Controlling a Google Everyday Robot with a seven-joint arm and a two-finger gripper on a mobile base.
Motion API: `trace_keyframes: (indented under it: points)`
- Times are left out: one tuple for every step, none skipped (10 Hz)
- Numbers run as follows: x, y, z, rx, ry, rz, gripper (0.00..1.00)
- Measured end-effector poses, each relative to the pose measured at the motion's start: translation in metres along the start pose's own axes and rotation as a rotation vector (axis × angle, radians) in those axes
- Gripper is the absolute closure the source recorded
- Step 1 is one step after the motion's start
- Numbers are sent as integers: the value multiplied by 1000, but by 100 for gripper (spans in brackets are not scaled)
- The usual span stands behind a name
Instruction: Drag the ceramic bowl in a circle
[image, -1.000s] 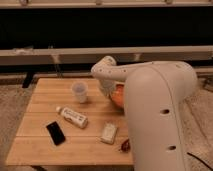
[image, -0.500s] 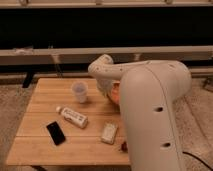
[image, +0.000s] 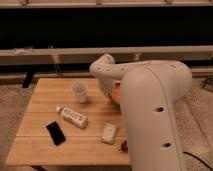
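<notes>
Orange-red ceramic bowl (image: 116, 93) beside gripper (image: 111, 93)

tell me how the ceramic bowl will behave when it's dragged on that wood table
The ceramic bowl, mostly hidden behind the arm, looks glossy and rigid, so it should probably slide rather than flex. It likely chips if knocked off the table. The end effector is visible near it.

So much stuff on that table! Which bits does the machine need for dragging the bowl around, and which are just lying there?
Needed:
- ceramic bowl, mostly hidden behind the arm
- gripper, down at the bowl, in view left of the arm

Just lying there:
- translucent cup
- small bottle on its side
- black phone
- pale packet
- small red thing at the table edge
</notes>
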Motion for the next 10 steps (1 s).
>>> trace_keyframes:
  points:
    - [-3, 0, 1, 1, 1, -2, 96]
    - [-4, 4, 0, 0, 2, -4, 96]
    - [-7, 3, 0, 0, 1, 1, 96]
    - [-8, -3, 2, 2, 2, 4, 96]
    - [-10, -14, 3, 3, 1, 9, 96]
    - [-12, -16, 3, 5, 2, 8, 96]
    - [-16, -12, 3, 3, 2, 6, 96]
    - [-21, -5, 2, 3, 3, -1, 96]
    - [-26, 1, 1, 3, 4, -11, 96]
    - [-27, 1, 0, 7, 5, -23, 96]
